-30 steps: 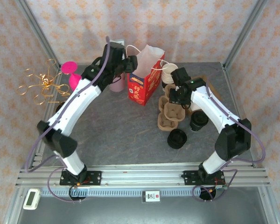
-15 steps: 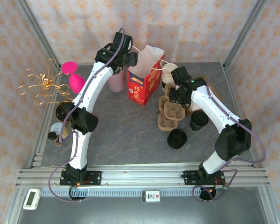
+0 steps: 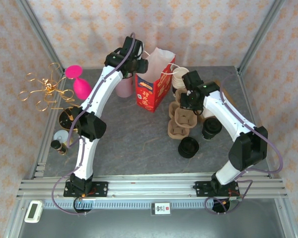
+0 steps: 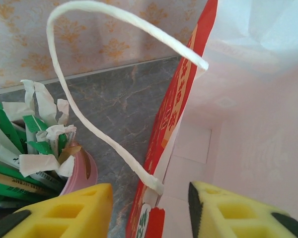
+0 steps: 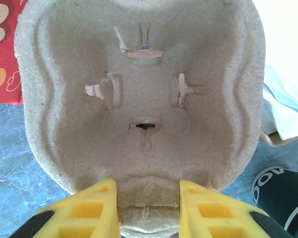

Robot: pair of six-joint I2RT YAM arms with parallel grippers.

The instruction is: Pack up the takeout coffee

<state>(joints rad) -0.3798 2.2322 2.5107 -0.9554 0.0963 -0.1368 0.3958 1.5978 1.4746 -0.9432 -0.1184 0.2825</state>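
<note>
Top external view has the red paper bag (image 3: 151,89) standing upright at the far middle of the table (image 3: 129,139), its mouth open to the ceiling and its white lining showing above the printed red sides. The left gripper (image 3: 140,64) hangs at the bag's left rim. From the left wrist, the gripper (image 4: 149,208) is about half open. One yellow finger sits outside the bag above the pink cup (image 4: 84,171) of green and white sachets. The other finger is inside, over the pale interior, with the red rim (image 4: 181,114) running between them. The bag's white twisted handle (image 4: 72,106) loops up and over in front of the camera.

Just right of the bag lies the pulp cup carrier (image 3: 180,121), brown and moulded. Its long axis runs roughly from the near side toward the far side of the table. The right gripper (image 3: 185,101) is at its far end. From the right wrist, the gripper (image 5: 149,208) is pinching the carrier's near edge, and pulp fills the gap between the yellow fingers. One hollow cell of the carrier (image 5: 144,99) faces the camera, with torn slits around its middle. A black cup (image 5: 283,191) lies at the lower right.
</note>
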